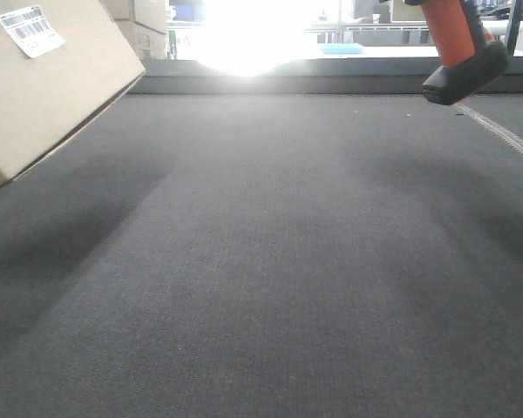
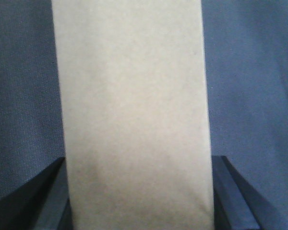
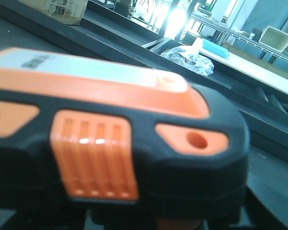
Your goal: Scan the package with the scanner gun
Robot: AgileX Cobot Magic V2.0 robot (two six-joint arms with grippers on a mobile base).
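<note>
Left gripper (image 2: 139,191) clamps the package (image 1: 44,87), tilted above the grey table (image 1: 261,261) at its left. The scanner gun (image 1: 462,61) hangs above its right. The right gripper (image 3: 175,224) holds the scanner gun. Aim the head squarely at the barcode label (image 1: 30,30).

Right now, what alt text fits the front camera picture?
A tan package with a white barcode label tilts at upper left over a grey mat. The scanner gun shows its orange handle and black base at upper right.
</note>
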